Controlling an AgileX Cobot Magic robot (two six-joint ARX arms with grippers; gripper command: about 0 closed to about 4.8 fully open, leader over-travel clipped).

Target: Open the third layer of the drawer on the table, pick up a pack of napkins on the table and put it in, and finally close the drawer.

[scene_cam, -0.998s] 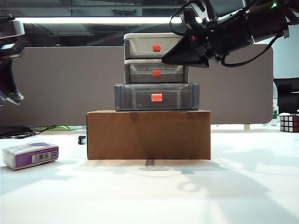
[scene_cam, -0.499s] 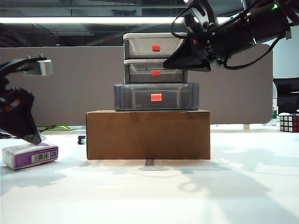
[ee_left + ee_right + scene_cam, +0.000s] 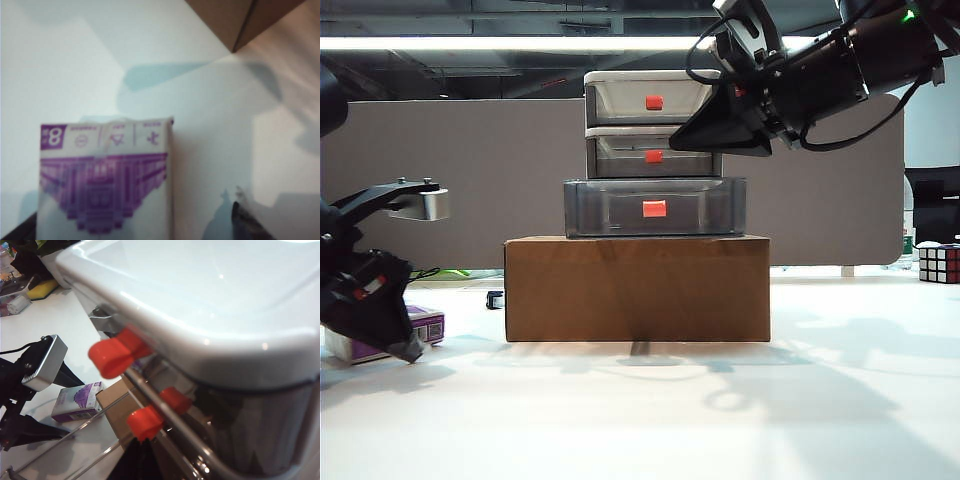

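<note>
The pack of napkins point(image 3: 428, 325), purple and white, lies on the table point(image 3: 650, 410) at the far left. My left gripper point(image 3: 390, 335) is low over it and hides most of it. In the left wrist view the pack point(image 3: 105, 175) sits between the open gripper's point(image 3: 130, 229) dark fingertips point(image 3: 246, 222), apart from the one that shows clearly. The drawer point(image 3: 654, 150) stands on a cardboard box, its third layer point(image 3: 655, 208) pulled out forward. My right gripper point(image 3: 705, 128) hovers shut beside the second layer. Its dark fingers point(image 3: 145, 462) are pressed together.
The brown cardboard box point(image 3: 637, 290) fills the table's middle; one corner of it point(image 3: 240, 20) shows in the left wrist view. A Rubik's cube point(image 3: 939, 264) stands at the far right. A small dark object point(image 3: 496, 298) lies left of the box.
My left arm has swung down from the upper left onto the napkin pack, and its jaws have opened. The right arm has stayed by the drawer.
</note>
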